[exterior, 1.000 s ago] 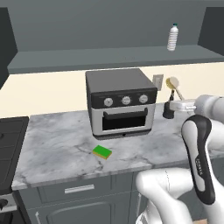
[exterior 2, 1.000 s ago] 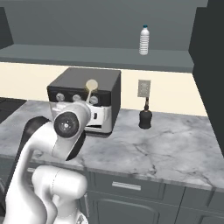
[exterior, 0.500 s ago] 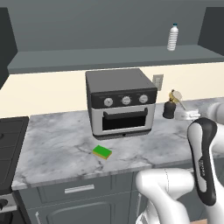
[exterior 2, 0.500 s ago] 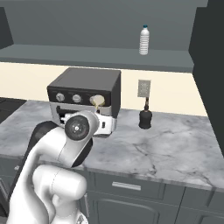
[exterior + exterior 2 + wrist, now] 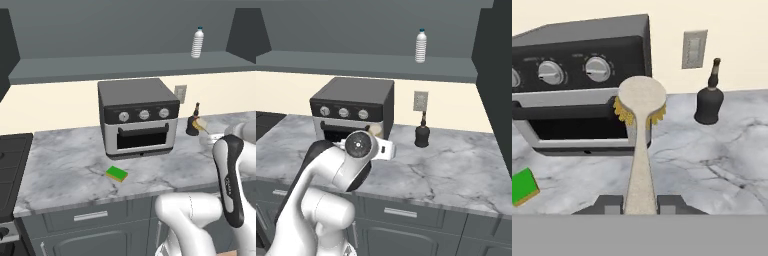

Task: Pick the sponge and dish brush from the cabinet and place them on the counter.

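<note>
In the hand view my gripper [image 5: 640,202] is shut on the pale handle of the dish brush [image 5: 641,150]. Its round head with tan bristles points toward the oven front, above the counter [image 5: 712,165]. From the left base view the brush [image 5: 199,123] hangs beside a dark bottle, with the gripper [image 5: 206,134] just behind it. The brush head [image 5: 375,131] peeks out past my hand in the right base view. The green and yellow sponge [image 5: 116,173] lies flat on the counter [image 5: 65,170] in front of the oven, and it shows at the hand view's left edge [image 5: 523,186]. The cabinet shelf [image 5: 100,67] runs overhead.
A grey toaster oven [image 5: 138,117] stands at the back of the counter. A small dark bottle [image 5: 192,125] sits to its right, below a wall outlet [image 5: 180,93]. A clear plastic bottle [image 5: 198,42] stands on the shelf. A black stovetop [image 5: 12,165] lies at far left.
My arm has come down in front of the oven toward the counter, carrying the dish brush lower and a little to the right. The sponge has stayed in place.
</note>
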